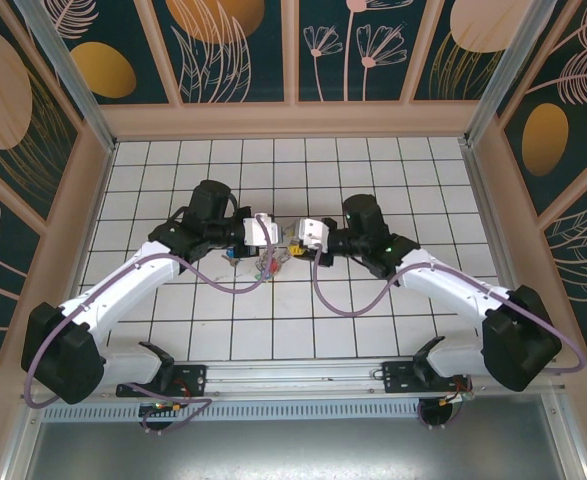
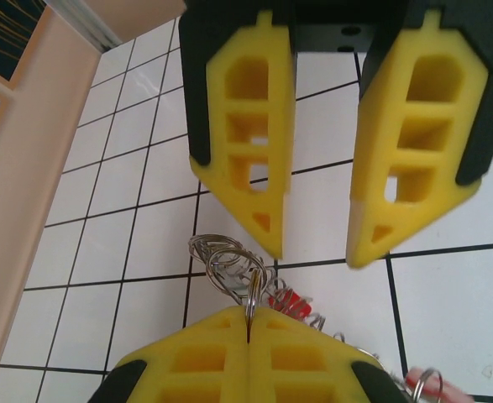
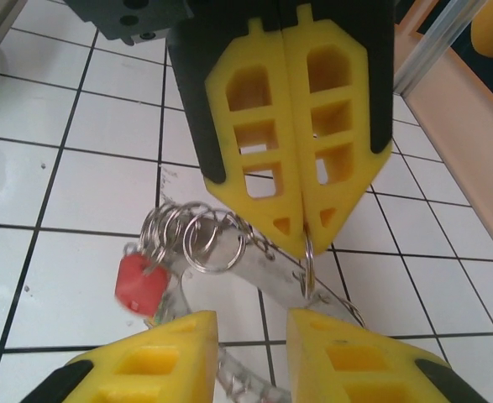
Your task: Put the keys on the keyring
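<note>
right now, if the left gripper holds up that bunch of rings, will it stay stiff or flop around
Probably floppy: the small rings are loosely linked, so they should swing from the ring pinched by the left gripper. The red-headed key would likely dangle. Smooth thin metal may slip.

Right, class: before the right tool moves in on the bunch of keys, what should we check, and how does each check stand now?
1. Left tool grips the bunch: ok, shut on a metal ring.
2. Right tool ready to grasp: ok, jaws stand apart.
3. Right tool empty: ok, nothing is pinched between its fingers.
4. Red key head reachable: ok, it hangs at the outer side of the small rings.
5. Bunch lifted off the tiled table: ok, it hangs in the air.
6. Which ring takes the next key: cannot tell, the rings overlap.
</note>
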Robot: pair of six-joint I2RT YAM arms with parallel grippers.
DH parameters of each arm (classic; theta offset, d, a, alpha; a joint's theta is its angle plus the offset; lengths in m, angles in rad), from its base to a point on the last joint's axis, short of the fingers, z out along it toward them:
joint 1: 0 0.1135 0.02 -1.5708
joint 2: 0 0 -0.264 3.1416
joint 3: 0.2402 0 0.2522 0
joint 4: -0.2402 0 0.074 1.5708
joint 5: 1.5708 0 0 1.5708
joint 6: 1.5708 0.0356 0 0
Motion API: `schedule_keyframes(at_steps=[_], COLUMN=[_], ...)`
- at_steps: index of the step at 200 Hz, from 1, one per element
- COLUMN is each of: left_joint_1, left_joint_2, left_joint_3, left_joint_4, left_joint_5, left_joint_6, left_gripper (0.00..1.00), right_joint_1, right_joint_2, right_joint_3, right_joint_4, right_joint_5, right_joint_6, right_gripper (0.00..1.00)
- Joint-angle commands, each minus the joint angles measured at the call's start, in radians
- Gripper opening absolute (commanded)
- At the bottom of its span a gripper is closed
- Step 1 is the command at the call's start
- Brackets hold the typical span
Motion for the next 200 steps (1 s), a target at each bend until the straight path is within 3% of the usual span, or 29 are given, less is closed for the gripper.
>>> schedule_keyframes(at_steps=[1,200], left_joint_1=[-0.005,-0.008], left_joint_2=[0.004,0.012], left_joint_3=[0.036,0.039], left_joint_4=[0.003,-0.014], left_joint_5=[0.027,0.015], left_joint_6=[0.015,0.025], left_gripper=[0.0,0.0], right_joint_1=[0.019,0.005], right_joint_2=[0.019,0.013], right_joint_3=[0.034,0.034], right_joint_4=[0.078,0.1], right_joint_5=[0.028,0.077], right_joint_6=[0.046,0.033], right_gripper=[0.28,0.28])
